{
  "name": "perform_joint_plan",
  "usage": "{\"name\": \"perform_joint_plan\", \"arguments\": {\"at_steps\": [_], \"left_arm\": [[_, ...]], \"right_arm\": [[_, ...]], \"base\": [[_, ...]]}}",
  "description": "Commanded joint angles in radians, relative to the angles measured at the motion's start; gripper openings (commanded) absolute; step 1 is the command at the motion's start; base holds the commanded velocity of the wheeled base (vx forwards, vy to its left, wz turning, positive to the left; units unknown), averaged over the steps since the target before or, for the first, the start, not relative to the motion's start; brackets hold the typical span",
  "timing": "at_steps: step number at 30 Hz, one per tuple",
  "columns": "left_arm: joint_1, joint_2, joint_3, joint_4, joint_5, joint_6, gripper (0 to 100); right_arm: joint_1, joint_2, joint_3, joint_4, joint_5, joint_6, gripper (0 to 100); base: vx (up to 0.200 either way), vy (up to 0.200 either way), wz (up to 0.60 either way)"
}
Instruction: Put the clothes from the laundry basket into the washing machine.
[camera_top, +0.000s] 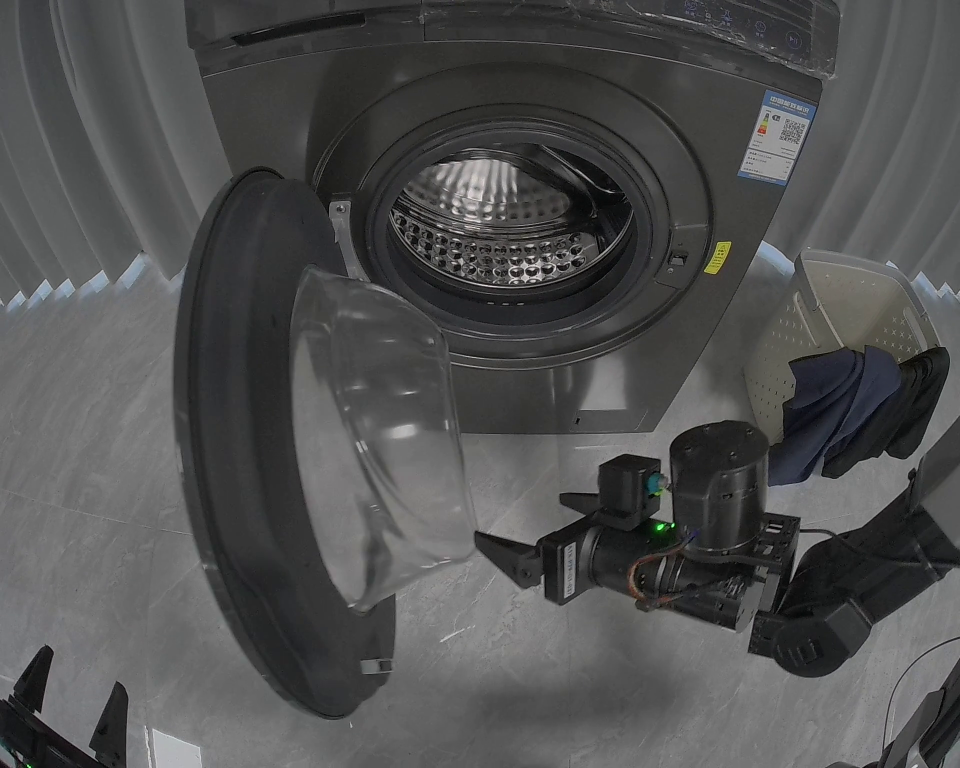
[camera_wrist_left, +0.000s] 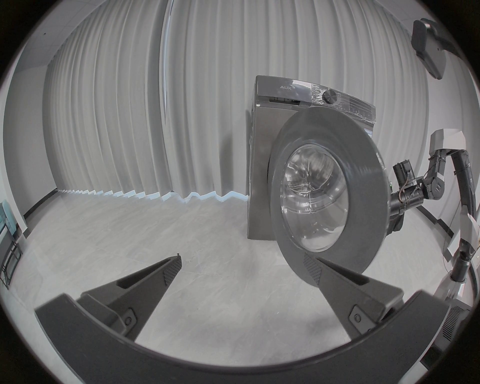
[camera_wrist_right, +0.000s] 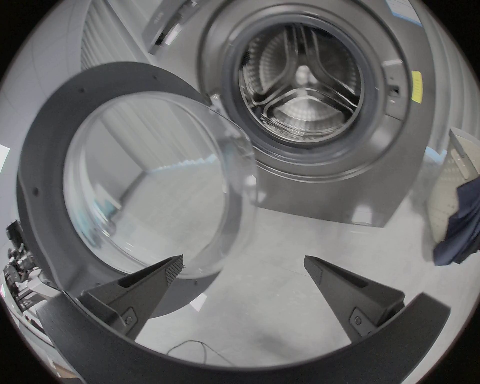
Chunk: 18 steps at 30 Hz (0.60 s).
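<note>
Head view: dark blue and black clothes (camera_top: 835, 410) hang over the rim of a white perforated plastic laundry basket (camera_top: 860, 268) just right of the grey front-loading washing machine (camera_top: 560, 390). The machine's round glass-bowled door (camera_top: 235, 450) stands open. In front of the machine, the right gripper (camera_top: 530, 530) and left gripper (camera_top: 80, 675) both hold their fingers spread wide and empty.

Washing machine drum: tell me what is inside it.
Inside the drum: a bare perforated steel wall and paddles, no garment. Its lowest front part is hidden behind the door seal. The dark clothes hang over the laundry basket.
</note>
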Motion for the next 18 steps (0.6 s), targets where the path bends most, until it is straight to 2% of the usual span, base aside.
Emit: {"name": "perform_joint_plan", "arguments": {"at_steps": [1,4,12,18], "left_arm": [[0.0,-0.016,0.016,0.0,0.001,-0.001,100],[0.0,-0.016,0.016,0.0,0.001,-0.001,100],[0.0,-0.016,0.016,0.0,0.001,-0.001,100],[0.0,-0.016,0.016,0.0,0.001,-0.001,100]], "right_arm": [[0.043,0.027,-0.012,-0.016,-0.001,0.009,100],[0.037,0.02,-0.015,-0.019,-0.001,0.032,100],[0.018,0.046,-0.05,-0.019,-0.001,0.032,100],[0.024,0.119,-0.12,-0.019,-0.001,0.032,100]], "base": [[0.0,0.0,0.0],[0.0,0.0,0.0],[0.0,0.0,0.0],[0.0,0.0,0.0]]}}
